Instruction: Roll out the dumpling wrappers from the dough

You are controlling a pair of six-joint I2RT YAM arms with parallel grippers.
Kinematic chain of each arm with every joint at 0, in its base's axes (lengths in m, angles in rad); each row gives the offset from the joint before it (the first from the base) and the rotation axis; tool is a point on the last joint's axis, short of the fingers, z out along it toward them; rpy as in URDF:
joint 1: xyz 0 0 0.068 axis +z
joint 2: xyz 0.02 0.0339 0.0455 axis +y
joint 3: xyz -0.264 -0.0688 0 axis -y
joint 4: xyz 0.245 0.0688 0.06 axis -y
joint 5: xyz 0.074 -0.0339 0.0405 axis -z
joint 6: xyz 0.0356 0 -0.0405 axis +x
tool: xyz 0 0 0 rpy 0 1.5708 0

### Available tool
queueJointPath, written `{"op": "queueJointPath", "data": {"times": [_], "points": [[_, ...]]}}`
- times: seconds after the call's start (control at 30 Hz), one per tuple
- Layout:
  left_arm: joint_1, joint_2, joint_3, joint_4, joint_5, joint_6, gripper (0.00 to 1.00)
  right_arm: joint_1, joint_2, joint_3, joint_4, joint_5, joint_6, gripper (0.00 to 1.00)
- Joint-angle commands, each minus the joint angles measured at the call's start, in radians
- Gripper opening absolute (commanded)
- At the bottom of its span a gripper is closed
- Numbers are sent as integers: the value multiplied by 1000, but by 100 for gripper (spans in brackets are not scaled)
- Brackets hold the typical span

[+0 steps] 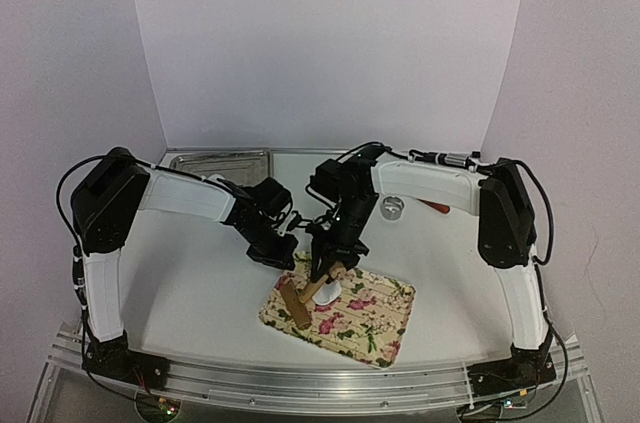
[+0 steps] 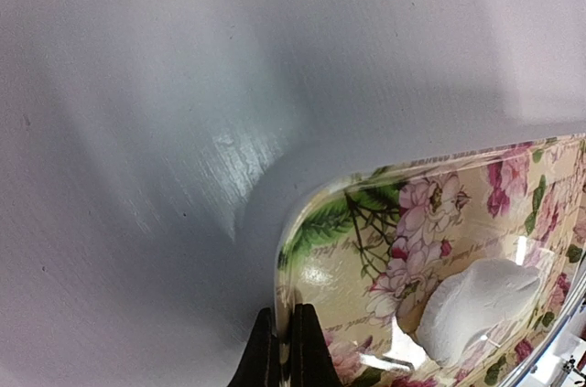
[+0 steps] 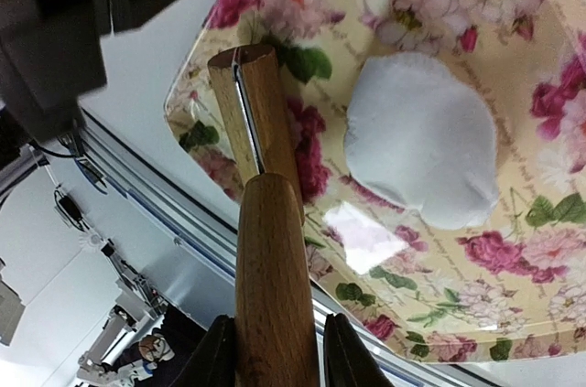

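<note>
A floral tray (image 1: 385, 328) lies at the front middle of the table. On it rests the dough (image 1: 328, 295), a single white, flattened, roughly round piece (image 3: 423, 135); separate dumpling wrappers are out of view. My right gripper (image 3: 276, 360) is shut on a wooden rolling pin (image 3: 273, 286), which slants down to the tray just left of the dough (image 1: 300, 308). My left gripper (image 2: 284, 355) is shut on the tray's rim (image 2: 286, 259) near a corner, with the dough (image 2: 476, 305) to its right. In the top view both grippers (image 1: 290, 258) (image 1: 328, 278) meet over the tray's far left corner.
A metal ring cutter (image 1: 393, 207) and a red-handled tool (image 1: 440, 208) lie behind the right arm. A steel tray (image 1: 220, 160) sits at the back left by the wall. An aluminium rail (image 1: 320, 378) runs along the near edge.
</note>
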Motion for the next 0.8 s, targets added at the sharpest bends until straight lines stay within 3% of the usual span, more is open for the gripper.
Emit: {"op": "queueJointPath", "data": {"times": [0.0, 0.17, 0.33, 0.43, 0.63, 0.77], "points": [[6, -53, -37, 87, -24, 15, 0, 51, -92, -74, -93, 141, -43, 0], [7, -80, -63, 102, -25, 8, 0, 55, -264, -109, -96, 42, -9, 0], [7, -105, -80, 110, -23, 1, 1, 36, -386, -153, -122, 114, 81, 0], [7, -126, -91, 113, -11, -4, 8, -22, -421, -197, -118, 146, 102, 0], [7, -160, -96, 96, -3, -11, 28, -72, -321, -116, -82, 139, 73, 0], [7, -165, -108, 85, 1, -14, 33, -85, -225, -66, -64, 139, 69, 0]]}}
